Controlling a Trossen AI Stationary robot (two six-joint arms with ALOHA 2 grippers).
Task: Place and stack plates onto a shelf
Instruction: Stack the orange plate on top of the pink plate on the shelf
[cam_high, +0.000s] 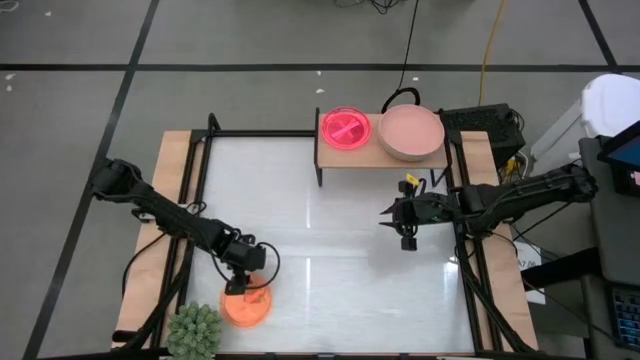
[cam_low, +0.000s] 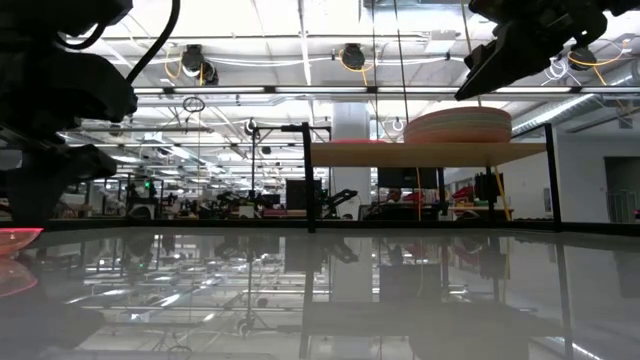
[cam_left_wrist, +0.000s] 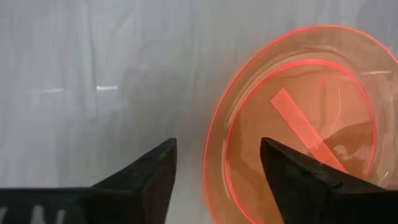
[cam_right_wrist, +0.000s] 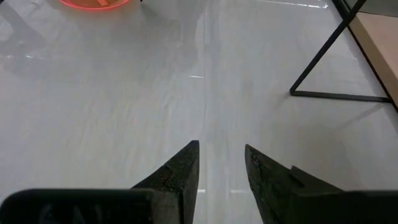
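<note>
Orange plate (cam_high: 246, 306) lies at the near left of the surface (cam_high: 330, 250), just beside the plant (cam_high: 195, 331), with the left tool (cam_high: 237, 283) spread over its rim, so a shallow grip could let it slip, while the right tool (cam_high: 407, 241) waits released near the shelf (cam_high: 385, 158).

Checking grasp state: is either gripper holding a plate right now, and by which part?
Nothing held. Left gripper is open, straddling the orange plate's rim, not clamped. Right gripper is open and empty above the table.
</note>
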